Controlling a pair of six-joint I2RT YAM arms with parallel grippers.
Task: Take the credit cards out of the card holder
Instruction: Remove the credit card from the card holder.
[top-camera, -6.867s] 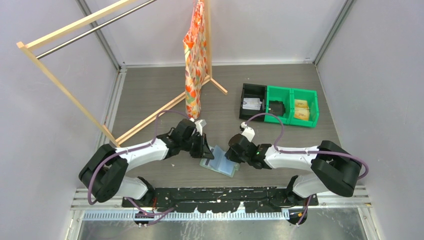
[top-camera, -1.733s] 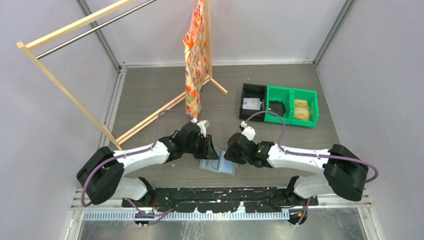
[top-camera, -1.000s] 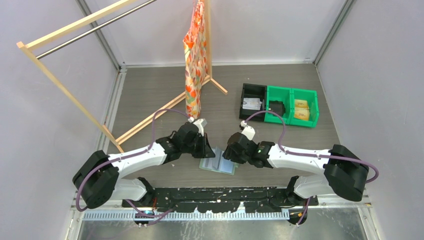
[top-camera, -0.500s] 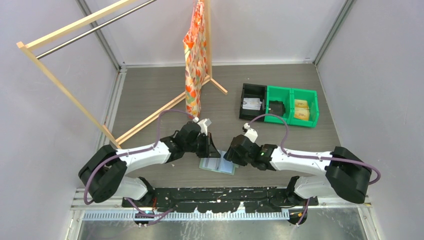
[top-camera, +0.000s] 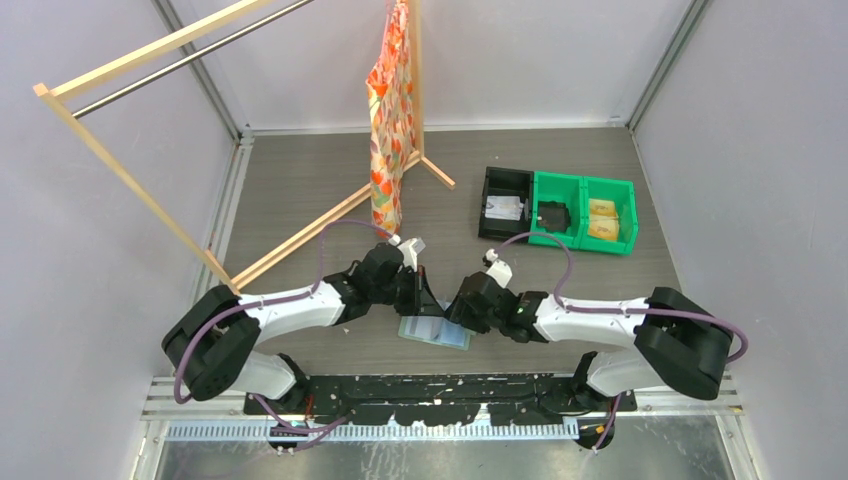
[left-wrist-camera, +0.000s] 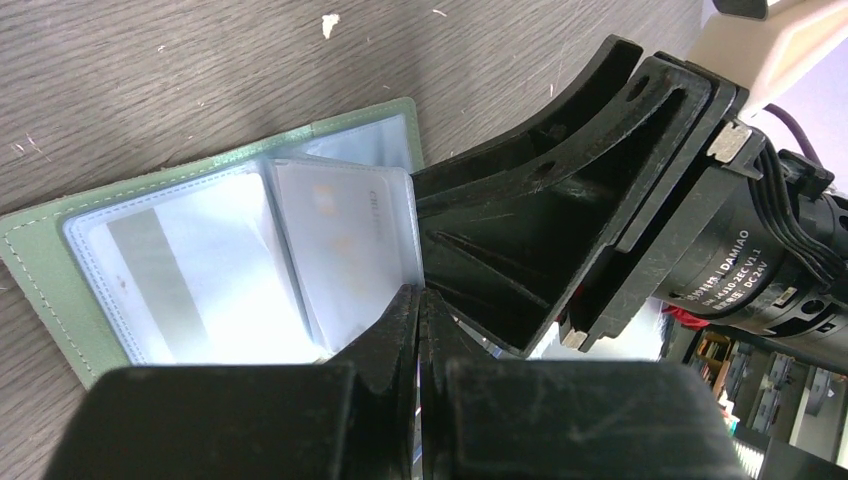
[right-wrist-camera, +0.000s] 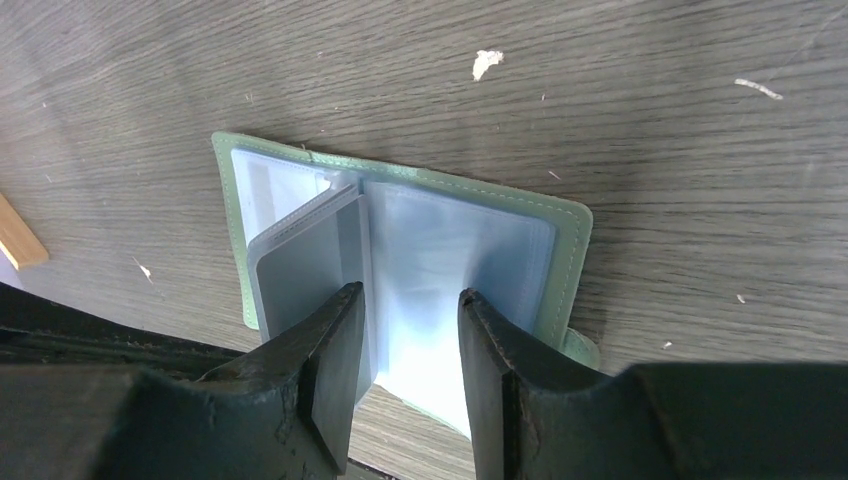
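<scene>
While the card holder (right-wrist-camera: 565, 255) lies open under both tools, my left tool (left-wrist-camera: 419, 300) is pinched shut, and my right tool (right-wrist-camera: 408, 305), now closer to it, stands half open over a clear pocket (right-wrist-camera: 450, 250).

Sage-green card holder (right-wrist-camera: 450, 250) (pale blue-grey pockets (left-wrist-camera: 180, 290))

Sage-green card holder (right-wrist-camera: 440, 260) lies open, cards (left-wrist-camera: 345, 250) inside its clear sleeves.

Both arms are stretched low and inward, wrists nearly met. The left gripper (left-wrist-camera: 418, 300) is closed; the right gripper (right-wrist-camera: 405, 300) is parted.
</scene>
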